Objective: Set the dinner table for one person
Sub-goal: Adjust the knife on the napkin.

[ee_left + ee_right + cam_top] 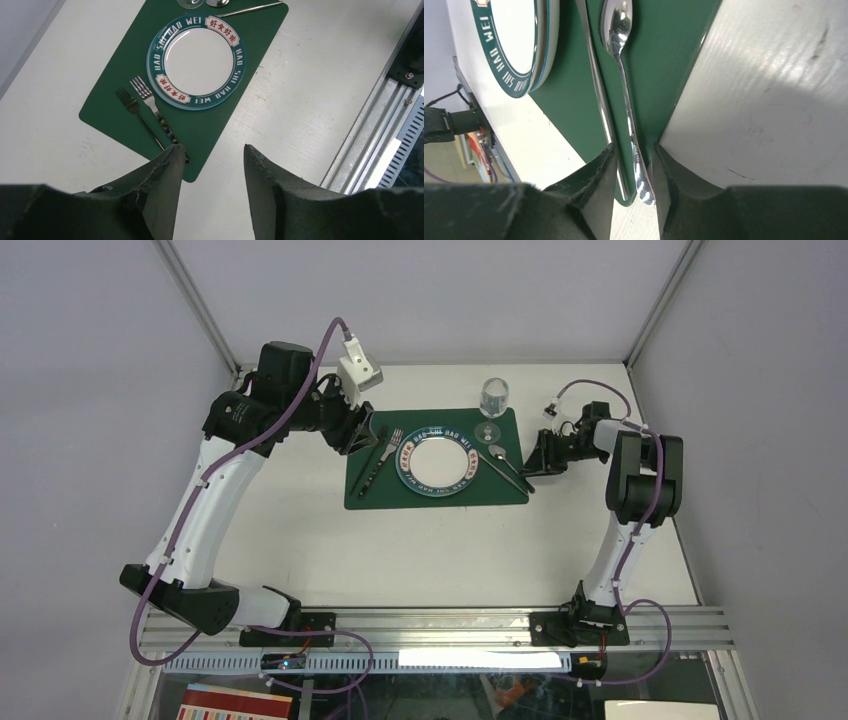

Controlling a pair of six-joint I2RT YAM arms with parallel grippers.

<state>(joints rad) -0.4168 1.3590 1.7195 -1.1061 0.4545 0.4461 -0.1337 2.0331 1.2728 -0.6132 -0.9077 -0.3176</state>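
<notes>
While atop placemat (440,498), 2 forks (145,92), 1 plate (239,62)

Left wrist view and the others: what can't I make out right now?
Left wrist view: round clear thing cut off by the top edge, unidentifiable; forks handle ends hidden behind a finger of the left gripper.
Right wrist view: knife tip cut off by the top edge.
Top view: right gripper too small and dark to see its jaws.
</notes>
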